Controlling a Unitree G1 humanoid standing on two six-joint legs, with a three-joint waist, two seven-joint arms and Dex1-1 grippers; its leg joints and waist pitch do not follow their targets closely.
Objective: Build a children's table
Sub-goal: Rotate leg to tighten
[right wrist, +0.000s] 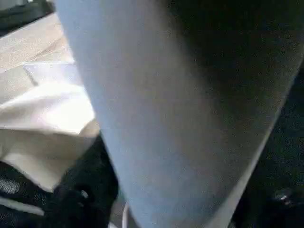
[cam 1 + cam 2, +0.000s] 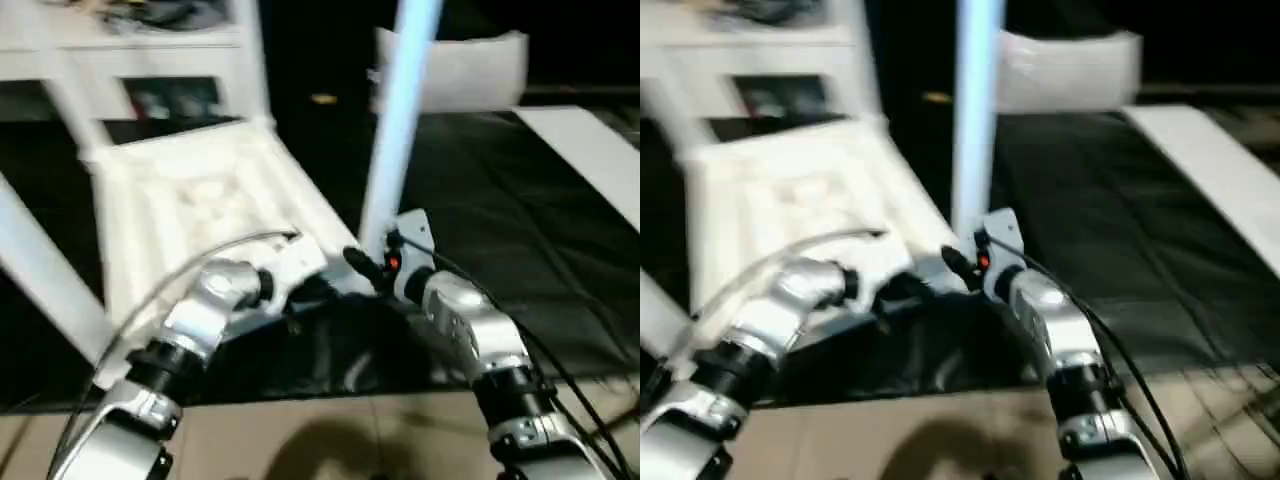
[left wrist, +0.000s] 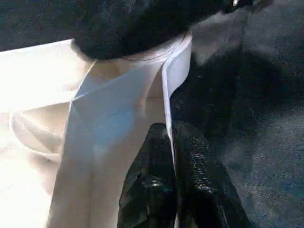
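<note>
My left tool (image 3: 173,175) is clamped on the upturned tabletop's (image 2: 200,200) rim, steadying it on the black mat (image 2: 520,230). My right tool (image 2: 375,262) reaches the upright leg (image 2: 400,110); its spread I cannot tell.

White table top (image 2: 200,200) with ribbed underside, white leg (image 2: 400,120), black mat (image 2: 520,230), silver forearms (image 2: 470,330)

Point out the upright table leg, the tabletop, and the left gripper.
upright leg (image 2: 395,130), left eye view, mid-shaft.
tabletop (image 2: 200,200), left eye view, ribbed underside.
left gripper (image 3: 173,142), left wrist view, fingertips pinching the tabletop's edge.
</note>
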